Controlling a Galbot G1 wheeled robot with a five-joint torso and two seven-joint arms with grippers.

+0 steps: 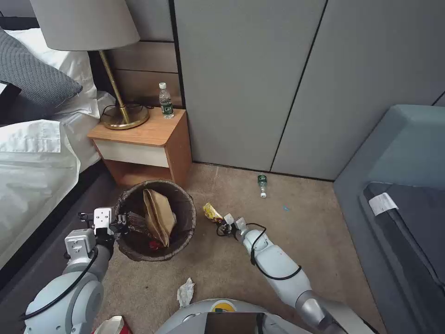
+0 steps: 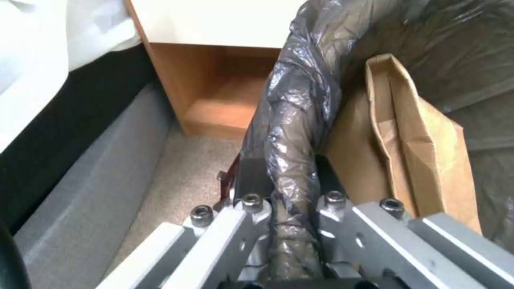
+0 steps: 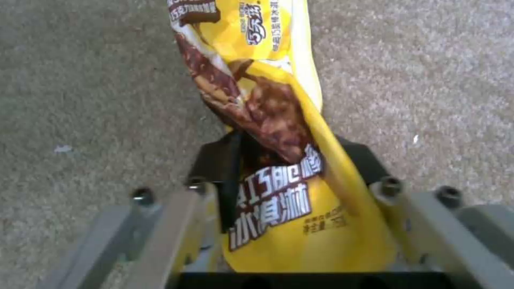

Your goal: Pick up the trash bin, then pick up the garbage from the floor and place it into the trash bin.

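Right gripper point(image 3: 286, 160) pinches Chinese-lettered yellow wrapper point(image 3: 278, 120)

A bedroom, carpeted.
Bed point(image 1: 32, 153) at left, nightstand point(image 1: 143, 144) with lamp point(image 1: 92, 46) upper left, wardrobe doors point(image 1: 287, 79) behind.

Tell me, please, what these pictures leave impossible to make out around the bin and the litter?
- Trash bin floor, head view: hidden under the paper bag.
- Red-and-white piece, head view: cut off by the edge.
- Floor bottle label, head view: too small.
- Yellow wrapper top, right wrist view: cut off.
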